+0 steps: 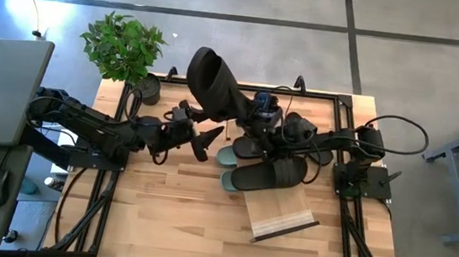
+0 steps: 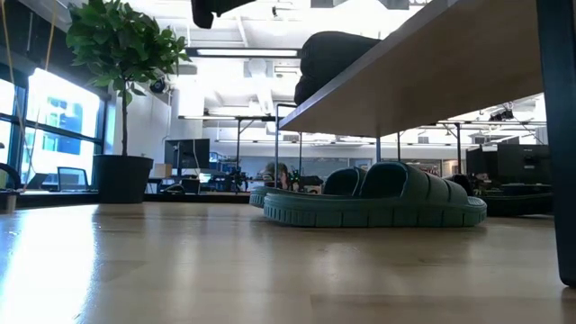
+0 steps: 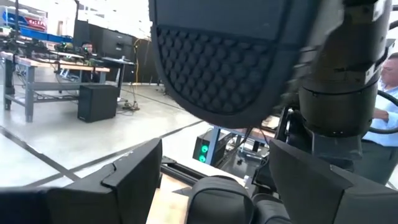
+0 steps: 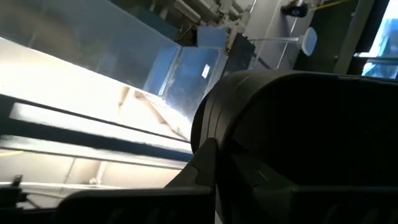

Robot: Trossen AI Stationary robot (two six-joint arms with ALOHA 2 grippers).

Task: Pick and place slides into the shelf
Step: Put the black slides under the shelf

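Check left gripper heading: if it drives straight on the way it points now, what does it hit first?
Most likely the raised black slide: it fills the space just past the open left gripper, sole facing it. Depth is unclear, so the gap is uncertain.

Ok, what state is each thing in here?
Left fingers: open, empty.
Right fingers: shut on raised slide.
Raised slide: black, held above table.
Shelf: standing, one black slide on its plank.
Green slides: on table, under shelf.
Other black slides: on table beyond shelf.

Two matte-black jointed arms, looped black cables, each pincer (image 1: 197, 139) with wedge-shaped fingers.
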